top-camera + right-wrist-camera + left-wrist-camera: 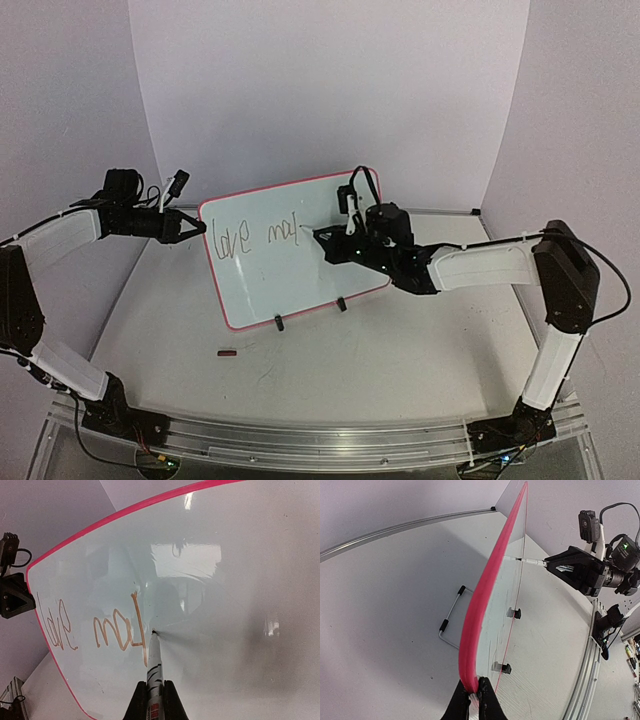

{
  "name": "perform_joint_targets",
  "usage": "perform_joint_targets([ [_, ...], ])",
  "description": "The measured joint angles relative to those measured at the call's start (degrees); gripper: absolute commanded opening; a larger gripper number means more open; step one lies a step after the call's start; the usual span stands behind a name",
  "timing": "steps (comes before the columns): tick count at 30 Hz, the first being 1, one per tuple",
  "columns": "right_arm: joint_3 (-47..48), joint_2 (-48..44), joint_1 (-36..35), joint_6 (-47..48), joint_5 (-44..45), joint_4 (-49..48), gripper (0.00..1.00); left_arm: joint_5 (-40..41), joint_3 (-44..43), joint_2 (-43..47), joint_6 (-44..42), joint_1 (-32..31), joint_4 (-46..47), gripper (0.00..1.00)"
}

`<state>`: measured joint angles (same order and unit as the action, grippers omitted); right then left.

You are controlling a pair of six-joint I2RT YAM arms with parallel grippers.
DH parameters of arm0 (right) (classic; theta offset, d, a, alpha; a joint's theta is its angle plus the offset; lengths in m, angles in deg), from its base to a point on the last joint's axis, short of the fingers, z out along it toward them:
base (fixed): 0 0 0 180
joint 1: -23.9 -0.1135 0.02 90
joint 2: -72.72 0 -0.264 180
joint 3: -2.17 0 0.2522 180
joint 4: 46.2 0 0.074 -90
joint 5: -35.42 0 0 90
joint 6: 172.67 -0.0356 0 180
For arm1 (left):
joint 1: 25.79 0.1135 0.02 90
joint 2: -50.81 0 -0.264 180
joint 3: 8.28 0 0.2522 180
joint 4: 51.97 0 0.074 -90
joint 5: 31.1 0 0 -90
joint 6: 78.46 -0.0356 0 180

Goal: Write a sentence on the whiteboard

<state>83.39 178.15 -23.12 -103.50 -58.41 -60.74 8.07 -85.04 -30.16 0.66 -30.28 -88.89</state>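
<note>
The whiteboard (300, 285) stands tilted on the table, with a red-pink frame. The sentence (262, 237) reads "love ma" plus one tall stroke, on one line. My left gripper (200, 228) is shut on the board's left edge; in the left wrist view the fingers (475, 687) pinch the pink frame (485, 590). My right gripper (330, 240) is shut on a white marker (154, 665). The marker's tip touches the board just right of the tall stroke (137, 625). The words "love" (57, 625) and "ma" (112, 630) show in the right wrist view.
Two black clip feet (279, 322) (341, 304) hold the board's lower edge. A small dark-red cap (229, 352) lies on the table in front. A wire stand (451, 615) sits behind the board. White walls close the back and sides.
</note>
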Motion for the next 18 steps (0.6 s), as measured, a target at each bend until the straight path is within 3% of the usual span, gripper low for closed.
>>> perform_joint_targets([
  [18,0.8,1.1,-0.4,0.4,-2.6,0.6,0.00,0.0,0.0,0.0,0.1,0.0,-0.2,0.00],
])
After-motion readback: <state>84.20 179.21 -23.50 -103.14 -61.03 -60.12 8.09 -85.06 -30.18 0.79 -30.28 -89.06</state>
